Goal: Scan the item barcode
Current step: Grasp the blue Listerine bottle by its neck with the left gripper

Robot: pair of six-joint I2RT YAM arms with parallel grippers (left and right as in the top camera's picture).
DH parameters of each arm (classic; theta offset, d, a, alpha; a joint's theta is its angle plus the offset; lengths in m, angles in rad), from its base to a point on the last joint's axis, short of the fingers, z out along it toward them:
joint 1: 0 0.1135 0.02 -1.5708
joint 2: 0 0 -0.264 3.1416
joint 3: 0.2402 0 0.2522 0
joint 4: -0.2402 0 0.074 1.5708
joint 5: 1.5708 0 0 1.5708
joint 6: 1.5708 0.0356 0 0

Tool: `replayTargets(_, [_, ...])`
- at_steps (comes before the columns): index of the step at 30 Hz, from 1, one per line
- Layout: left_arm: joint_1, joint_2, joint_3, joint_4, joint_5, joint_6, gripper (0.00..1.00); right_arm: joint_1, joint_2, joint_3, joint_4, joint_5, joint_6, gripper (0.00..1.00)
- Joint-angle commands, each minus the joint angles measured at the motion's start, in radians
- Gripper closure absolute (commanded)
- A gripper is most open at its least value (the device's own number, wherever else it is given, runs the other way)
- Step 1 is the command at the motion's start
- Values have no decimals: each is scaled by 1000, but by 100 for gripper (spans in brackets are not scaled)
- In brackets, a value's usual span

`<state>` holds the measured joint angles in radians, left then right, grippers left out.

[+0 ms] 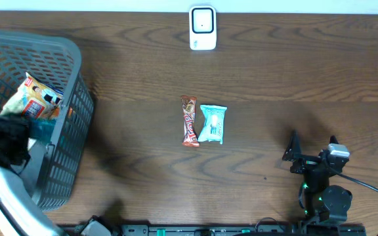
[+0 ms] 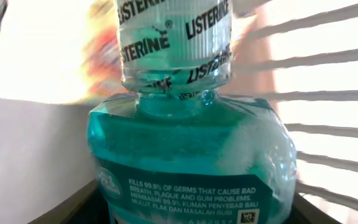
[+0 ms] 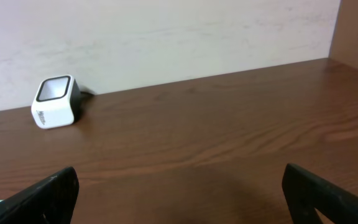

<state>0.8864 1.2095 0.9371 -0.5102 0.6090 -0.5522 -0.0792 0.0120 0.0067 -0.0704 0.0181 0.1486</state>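
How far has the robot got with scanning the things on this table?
Early on, it seems. Nothing shows what has been scanned; a candy bar and a teal packet lie mid-table. The left gripper is in the basket, right at a Listerine bottle; it has the bottle gripped. Bringing it to the white scanner remains. The right gripper waits open, empty.

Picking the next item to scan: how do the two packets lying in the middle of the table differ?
The left packet is a narrow brown and orange bar; the right packet is a wider, squarish teal pouch. The bar reaches a little farther toward the scanner than the pouch does. Both lie flat on the table, side by side and about touching, lengthwise toward the scanner, outside the basket.
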Motion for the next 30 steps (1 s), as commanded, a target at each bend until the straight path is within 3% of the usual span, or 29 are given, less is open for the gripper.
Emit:
replayTargets(1, [-2, -151, 39, 71, 80, -91, 59, -2, -6, -1, -3, -2, -8, 1])
replayTargets(5, [-2, -289, 39, 153, 98, -199, 59, -2, -6, -1, -3, -2, -8, 1])
replayTargets(10, [-21, -378, 39, 344, 274, -396, 59, -2, -6, -1, -3, -2, -7, 1])
replayTargets(13, [-103, -375, 39, 472, 340, -511, 59, -1, -6, -1, -3, -2, -7, 1])
replayTargets(16, [-240, -375, 39, 513, 348, -529, 59, -1, -6, -1, -3, -2, -7, 1])
replayTargets(22, [-653, -351, 36, 478, 229, -365, 59, -2, -6, -1, -3, -2, -8, 1])
replayTargets(25, [-917, -294, 36, 364, 14, -185, 59, -2, -6, -1, -3, -2, -7, 1])
replayTargets(30, [-1149, -162, 36, 185, -362, -12, 59, -2, -6, -1, -3, -2, -7, 1])
